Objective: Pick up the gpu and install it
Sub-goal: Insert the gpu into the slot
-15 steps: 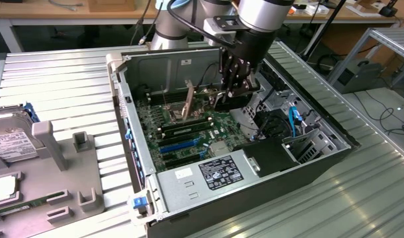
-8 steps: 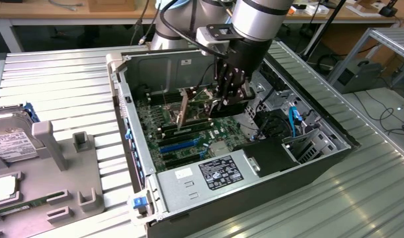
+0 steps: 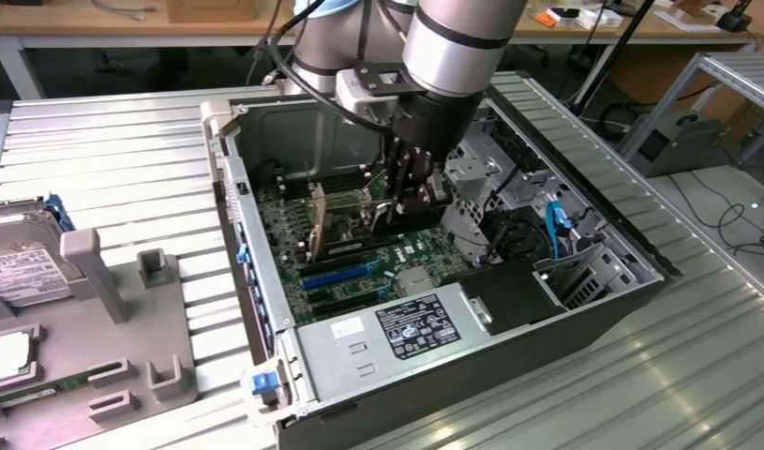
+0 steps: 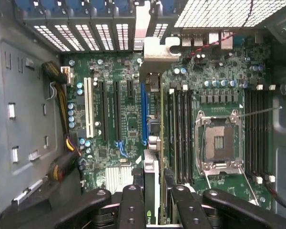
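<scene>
- The case [image 3: 606,234] lies on its side on the bench [image 3: 119,150] with its side panel off, so the motherboard [image 4: 128,109] faces up and the arm can reach straight down to the slots.
- The pincer [image 3: 400,202] hangs inside the case, low over the board, its fingers [image 4: 132,210] closed partway on the gpu [image 4: 152,176]. The card is held between them on edge, its thin side toward the wrist camera.
- Held upright like this, the card's connector edge points down at the board; I judge that to be the attitude needed to press it into a slot.
- In the wrist view the gpu runs away from the fingers toward the back wall of the case, and its silver bracket [image 4: 155,52] is still short of the row of rear slot openings, where a bracket would be fastened.
- The card stands just beside the blue slot [image 4: 144,112], between it and the memory slots [image 4: 181,133]. Its edge is not yet seated in a slot.
- In the exterior view the gpu [image 3: 356,220] shows as a tilted panel right under the pincer, near the middle of the board.
- The empty processor socket [image 4: 219,143] lies beyond the memory slots, clear of the card.
- A hard drive [image 3: 19,262] rests in a holder at the exterior view's left, well apart from the work.
</scene>
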Controlling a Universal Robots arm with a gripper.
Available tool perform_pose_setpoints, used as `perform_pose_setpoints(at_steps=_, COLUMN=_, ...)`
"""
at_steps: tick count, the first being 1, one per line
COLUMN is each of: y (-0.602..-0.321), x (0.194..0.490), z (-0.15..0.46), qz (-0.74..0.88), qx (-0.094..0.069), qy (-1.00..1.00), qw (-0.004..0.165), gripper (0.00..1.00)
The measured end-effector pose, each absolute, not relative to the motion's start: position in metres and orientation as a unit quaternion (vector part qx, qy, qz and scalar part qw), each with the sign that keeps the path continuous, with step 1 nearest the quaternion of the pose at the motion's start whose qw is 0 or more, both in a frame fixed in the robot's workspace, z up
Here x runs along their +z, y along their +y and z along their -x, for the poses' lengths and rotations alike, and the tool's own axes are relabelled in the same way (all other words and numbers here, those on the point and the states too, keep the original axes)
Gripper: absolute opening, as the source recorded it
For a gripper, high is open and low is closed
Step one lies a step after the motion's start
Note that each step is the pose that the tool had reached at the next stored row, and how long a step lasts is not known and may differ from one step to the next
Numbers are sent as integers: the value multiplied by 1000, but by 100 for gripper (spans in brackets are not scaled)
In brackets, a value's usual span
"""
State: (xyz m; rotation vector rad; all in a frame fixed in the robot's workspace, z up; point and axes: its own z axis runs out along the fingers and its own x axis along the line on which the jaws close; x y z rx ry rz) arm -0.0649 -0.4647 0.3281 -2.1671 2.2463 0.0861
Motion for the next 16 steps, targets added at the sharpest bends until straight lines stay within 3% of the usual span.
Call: perform_pose_setpoints(at_steps=16, y=-467, x=305, z=90, qz=694, qx=30, qy=719, qw=12, gripper=27)
